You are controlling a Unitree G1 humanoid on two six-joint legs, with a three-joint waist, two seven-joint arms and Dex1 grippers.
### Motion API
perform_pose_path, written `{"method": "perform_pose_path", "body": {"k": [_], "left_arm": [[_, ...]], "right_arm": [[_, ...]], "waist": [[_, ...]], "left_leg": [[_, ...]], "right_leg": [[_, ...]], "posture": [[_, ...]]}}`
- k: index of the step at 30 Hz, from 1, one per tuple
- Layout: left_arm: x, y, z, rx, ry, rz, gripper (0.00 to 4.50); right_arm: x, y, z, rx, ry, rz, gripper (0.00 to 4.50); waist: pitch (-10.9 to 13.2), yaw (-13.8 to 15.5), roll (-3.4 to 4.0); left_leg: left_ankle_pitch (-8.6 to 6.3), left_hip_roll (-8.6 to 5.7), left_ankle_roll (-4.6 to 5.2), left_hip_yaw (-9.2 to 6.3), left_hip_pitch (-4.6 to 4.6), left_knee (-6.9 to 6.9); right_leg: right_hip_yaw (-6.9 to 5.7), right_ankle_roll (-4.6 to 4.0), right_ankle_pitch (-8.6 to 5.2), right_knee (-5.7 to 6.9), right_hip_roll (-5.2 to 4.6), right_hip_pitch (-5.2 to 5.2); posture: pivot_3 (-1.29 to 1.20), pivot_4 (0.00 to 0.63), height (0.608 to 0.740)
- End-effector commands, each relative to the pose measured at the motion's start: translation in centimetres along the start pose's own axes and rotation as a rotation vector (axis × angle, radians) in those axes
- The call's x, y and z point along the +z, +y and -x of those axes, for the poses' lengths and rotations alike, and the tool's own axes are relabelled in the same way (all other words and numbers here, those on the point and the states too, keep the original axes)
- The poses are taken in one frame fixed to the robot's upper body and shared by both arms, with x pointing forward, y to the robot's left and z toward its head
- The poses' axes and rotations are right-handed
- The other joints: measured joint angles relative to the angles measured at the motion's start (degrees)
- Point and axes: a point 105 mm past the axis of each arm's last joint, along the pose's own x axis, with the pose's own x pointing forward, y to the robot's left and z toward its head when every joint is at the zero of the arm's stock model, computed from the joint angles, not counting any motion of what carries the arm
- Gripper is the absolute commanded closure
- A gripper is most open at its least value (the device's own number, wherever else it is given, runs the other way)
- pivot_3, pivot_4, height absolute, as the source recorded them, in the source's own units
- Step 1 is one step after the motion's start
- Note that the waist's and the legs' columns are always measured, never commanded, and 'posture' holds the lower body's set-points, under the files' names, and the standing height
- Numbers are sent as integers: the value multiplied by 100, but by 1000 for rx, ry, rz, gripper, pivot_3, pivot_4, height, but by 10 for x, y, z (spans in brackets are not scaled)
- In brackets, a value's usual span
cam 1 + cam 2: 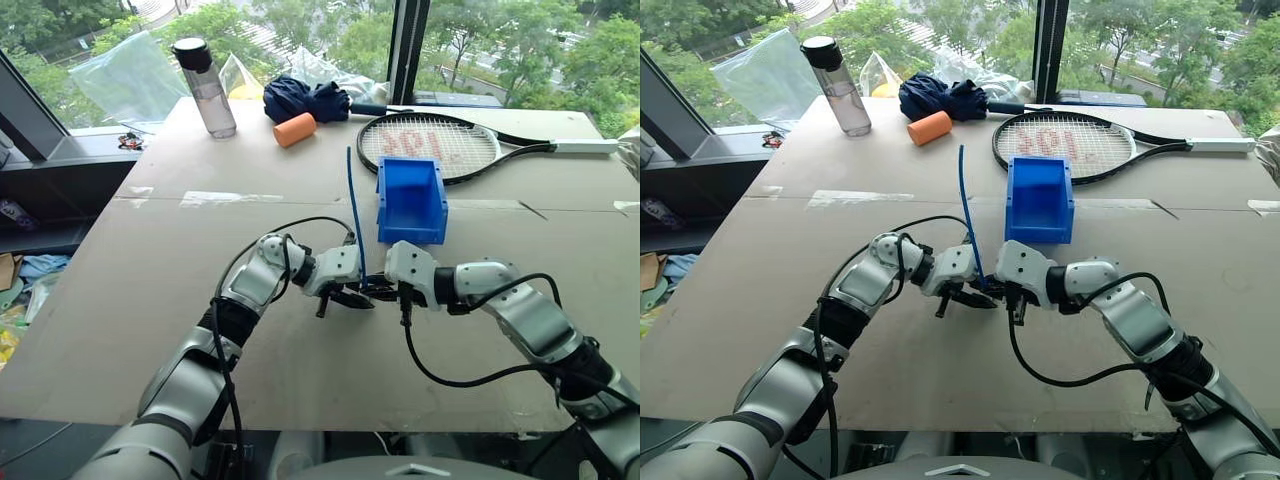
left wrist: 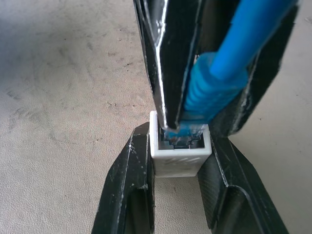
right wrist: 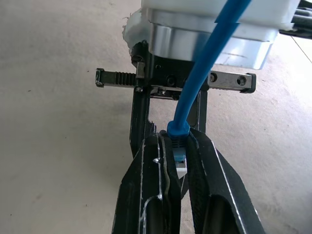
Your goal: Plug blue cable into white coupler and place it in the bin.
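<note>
My left gripper [image 2: 180, 148] is shut on the white coupler [image 2: 179, 158], a small boxy block held by its two sides with its opening facing the other hand. My right gripper [image 3: 177, 140] is shut on the blue cable [image 1: 352, 200] just behind its plug. The clear plug [image 2: 184, 132] sits in the mouth of the coupler; how deep it goes is hidden. Both hands meet low over the table, the left gripper [image 1: 348, 297] beside the right gripper [image 1: 402, 296]. The cable's free end rises up and away from them. The blue bin [image 1: 411, 201] stands open-topped just behind the grippers.
A tennis racket [image 1: 440, 145] lies behind the bin. An orange foam cylinder [image 1: 295, 129], a dark blue cloth [image 1: 305, 98] and a water bottle [image 1: 205, 85] stand at the back of the cardboard-covered table [image 1: 150, 260]. The table's front edge is close below my arms.
</note>
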Motion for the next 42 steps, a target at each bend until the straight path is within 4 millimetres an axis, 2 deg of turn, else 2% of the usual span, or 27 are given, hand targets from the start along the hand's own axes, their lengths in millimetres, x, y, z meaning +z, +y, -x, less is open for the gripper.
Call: {"method": "perform_pose_path", "body": {"k": [1, 4, 10, 12, 13, 15, 18, 19, 23, 27, 30, 32, 34, 37, 38, 40, 42], "left_arm": [[13, -5, -8, -30, -35, -41, 3918], [13, -8, -9, -28, -28, -47, 3918], [13, -9, -9, -15, -27, -50, 3918], [19, -7, 1, 27, -89, 0, 2860], [22, -8, 7, 47, -114, 25, 2493], [25, -10, 16, 79, -140, 52, 1515], [28, -29, 45, 186, -209, 132, 205], [31, -36, 52, 228, -244, 160, 205], [40, -48, 65, 343, -297, 218, 205], [59, -58, 90, 594, -414, 270, 205], [66, -62, 92, 647, -434, 281, 205], [71, -62, 92, 672, -458, 289, 147], [73, -63, 91, 680, -461, 295, 147], [75, -63, 91, 690, -457, 298, 147], [76, -64, 92, 691, -462, 303, 147], [75, -67, 92, 682, -455, 310, 147], [74, -71, 94, 673, -449, 320, 147]], "right_arm": [[-71, 25, -10, 88, 272, -159, 4500], [-75, 28, -12, 113, 304, -165, 4500], [-69, 29, -19, 107, 253, -213, 4500], [-45, 20, -16, 41, 68, -275, 4500], [-32, 15, -12, 5, -29, -296, 4500], [-18, 7, -5, -47, -143, -336, 4500], [14, -17, 30, -196, -358, -440, 4500], [21, -24, 42, -229, -399, -468, 4500], [29, -35, 61, -277, -417, -512, 4500], [25, -102, 88, -478, -354, -642, 4500], [17, -133, 93, -546, -331, -713, 4500], [14, -155, 94, -587, -338, -757, 3638], [13, -165, 95, -600, -338, -766, 2880], [18, -160, 104, -577, -324, -711, 1608], [17, -152, 112, -560, -304, -673, 1129], [18, -132, 127, -530, -285, -574, 1129], [24, -112, 143, -502, -336, -507, 1129]], "waist": [[-21, -11, 0], [-33, -24, 1], [-67, -39, -1], [-71, -37, -2], [-68, -33, 3], [-58, -31, 11], [-33, -94, 29], [-10, -117, 40], [31, -75, 46], [49, -89, 41], [48, -47, 38], [47, -24, 36], [48, -28, 37], [49, -23, 38], [50, -24, 39], [48, 17, 37], [49, 16, 36]], "left_leg": [[0, 0, 0, 0, 0, 0], [0, 1, 0, -1, 9, -1], [0, 3, 0, -6, 11, -2], [0, 5, 0, -7, 14, -3], [0, 5, 0, -11, 13, -4], [0, 6, 0, -14, 1, -5], [0, 11, 0, -22, -7, -8], [0, 11, 0, -34, -11, -8], [0, 9, 0, -49, -13, -13], [0, 6, -1, -41, -10, -10], [0, -1, -1, -39, -9, -8], [0, -3, -1, -30, -11, -12], [0, -3, -1, -14, -15, -16], [0, -3, -1, -8, -19, -22], [0, -3, -1, -7, -20, -22], [0, -3, -1, -7, -25, -22], [0, -4, -1, -10, -30, -23]], "right_leg": [[0, 0, 0, 0, 0, 0], [0, -6, -4, 1, 1, 9], [-4, -7, -4, 1, 3, 11], [-4, -7, -4, 1, 6, 12], [-7, -7, -4, 1, 6, 13], [-10, 1, 0, 2, 4, 7], [2, 11, 7, 8, 7, -12], [3, 14, 8, 12, 7, -20], [-7, 14, 8, 12, -2, -20], [1, 3, 3, 5, -5, -17], [1, -1, 4, 5, -7, -16], [-14, -3, 2, -1, -6, -10], [-8, -1, 4, -3, -6, -15], [-5, 11, 10, -9, -7, -18], [-5, 11, 10, -10, -8, -19], [-7, 12, 11, -16, -11, -20], [-11, 13, 10, -24, -14, -19]], "posture": [[0, 150, 740], [0, 150, 740], [0, 150, 740], [0, 150, 740], [0, 150, 740], [0, 150, 740], [0, 150, 740], [0, 150, 740], [0, 150, 740], [0, 150, 740], [0, 150, 740], [0, 150, 740], [0, 150, 740], [0, 150, 740], [0, 150, 740], [0, 150, 740], [0, 150, 740]]}}
